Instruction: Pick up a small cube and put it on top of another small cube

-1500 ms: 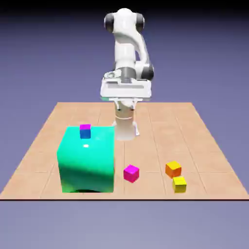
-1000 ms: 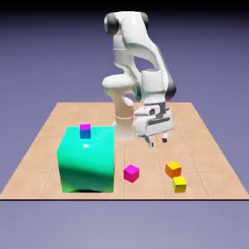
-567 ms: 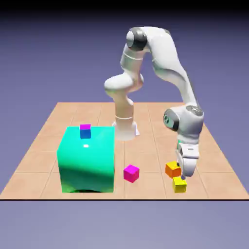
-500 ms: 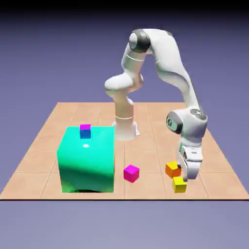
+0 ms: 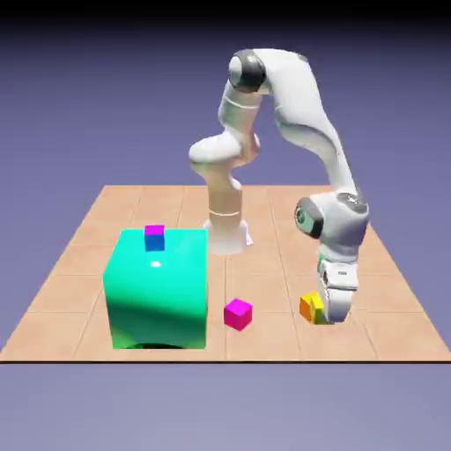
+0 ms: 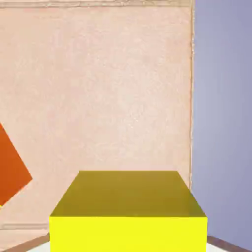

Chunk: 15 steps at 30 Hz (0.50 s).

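The small yellow cube [image 6: 128,216] fills the bottom of the hand view, large and square between the fingers. In the exterior view only a sliver of the yellow cube [image 5: 318,314] shows beside the hand. My gripper [image 5: 329,315] is shut on it, low over the table near the front right. The small blue cube with a magenta top [image 5: 154,237] sits on the big teal-green block [image 5: 158,286] at the exterior view's left, well apart from the gripper.
An orange cube [image 5: 306,306] sits right beside the held cube and shows at the hand view's left edge as the orange cube [image 6: 10,172]. A magenta cube [image 5: 237,314] lies between the teal block and the gripper. The table's edge [image 6: 191,98] runs close by in the hand view.
The arm swung from the table's middle down to the yellow cube, the jaws closed on it, and the hand has since risen slightly with the cube, which now hides behind the hand.
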Motion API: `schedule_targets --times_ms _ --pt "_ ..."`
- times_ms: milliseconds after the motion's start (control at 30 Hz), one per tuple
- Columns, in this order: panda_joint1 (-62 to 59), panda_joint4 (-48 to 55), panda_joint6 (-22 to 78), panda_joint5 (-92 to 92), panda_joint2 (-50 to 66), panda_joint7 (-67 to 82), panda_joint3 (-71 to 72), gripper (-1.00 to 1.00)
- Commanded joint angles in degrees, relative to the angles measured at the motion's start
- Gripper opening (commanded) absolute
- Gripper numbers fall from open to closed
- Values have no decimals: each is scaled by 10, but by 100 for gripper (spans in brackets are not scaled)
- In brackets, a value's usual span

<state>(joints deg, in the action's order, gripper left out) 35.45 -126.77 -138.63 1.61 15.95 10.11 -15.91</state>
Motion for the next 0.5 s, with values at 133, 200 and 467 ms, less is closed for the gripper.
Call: schedule_targets --times_ms 133,200,467 --pt "-104 -17 91 24 -104 -108 -13 -100" --pt "-145 -23 127 33 -145 -151 -18 -100" --pt "-311 -50 273 70 -311 -322 -38 -100"
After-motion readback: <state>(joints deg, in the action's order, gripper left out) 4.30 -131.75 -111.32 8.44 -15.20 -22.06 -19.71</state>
